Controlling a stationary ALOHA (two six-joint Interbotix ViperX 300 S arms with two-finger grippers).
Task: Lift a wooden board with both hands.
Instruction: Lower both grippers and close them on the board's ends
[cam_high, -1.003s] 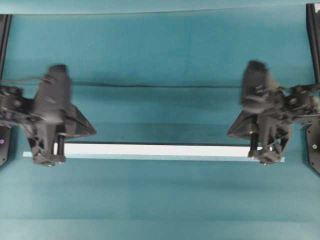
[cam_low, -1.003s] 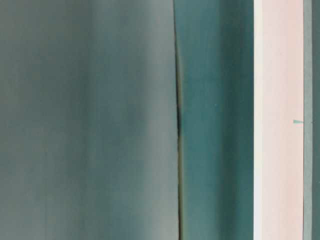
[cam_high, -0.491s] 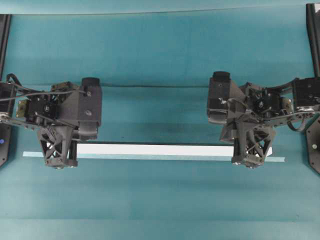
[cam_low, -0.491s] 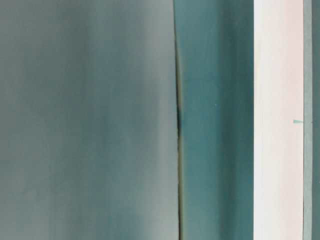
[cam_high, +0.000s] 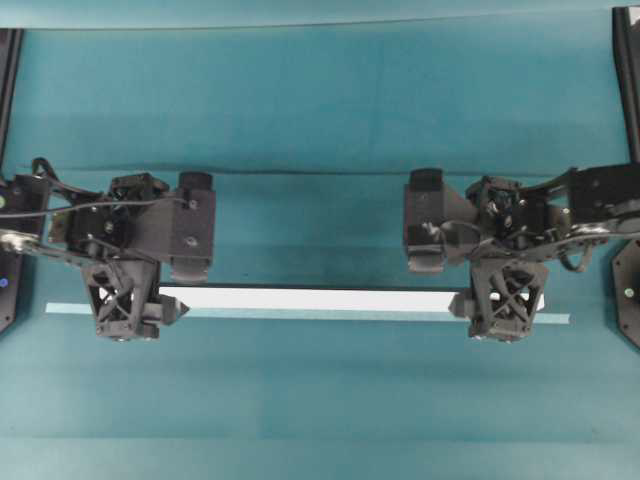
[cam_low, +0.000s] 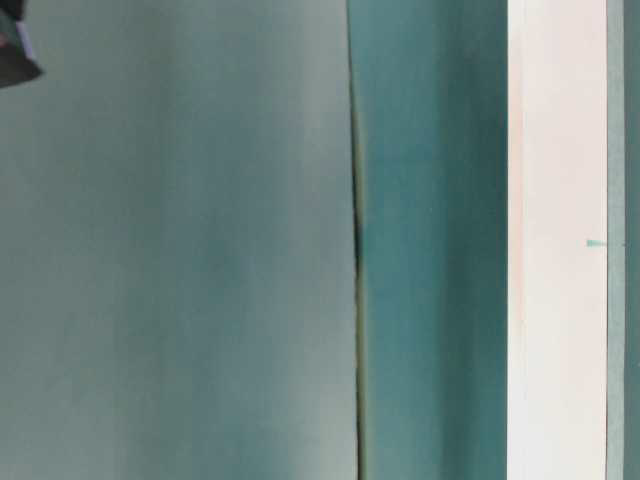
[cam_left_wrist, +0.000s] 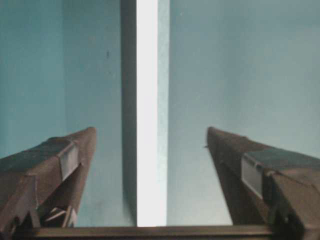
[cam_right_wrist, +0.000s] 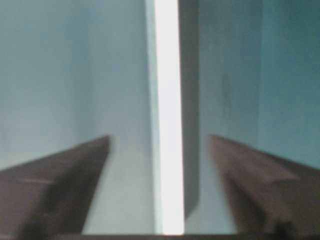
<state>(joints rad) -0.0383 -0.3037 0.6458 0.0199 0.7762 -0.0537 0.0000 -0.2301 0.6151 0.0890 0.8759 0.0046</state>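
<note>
Over each end of the wooden board (cam_high: 310, 299), the left gripper (cam_high: 122, 305) and right gripper (cam_high: 505, 308) hover, jaws wide and empty. This looks like the pre-grasp step; next, both likely need to sink astride the board and close together.

Left pincer (cam_left_wrist: 150, 145) spread wide, fingers (cam_left_wrist: 70, 160) clear of wooden board (cam_left_wrist: 147, 100) running between them.

Even, bright light; right wrist view blurred, table-level view unfocused.

I see a teal cloth-covered table (cam_high: 320, 100). A long, flat white wooden board (cam_high: 310, 299) lies on it, running nine to three o'clock, with a thin pale teal tape strip (cam_high: 330, 316) alongside at six.
</note>
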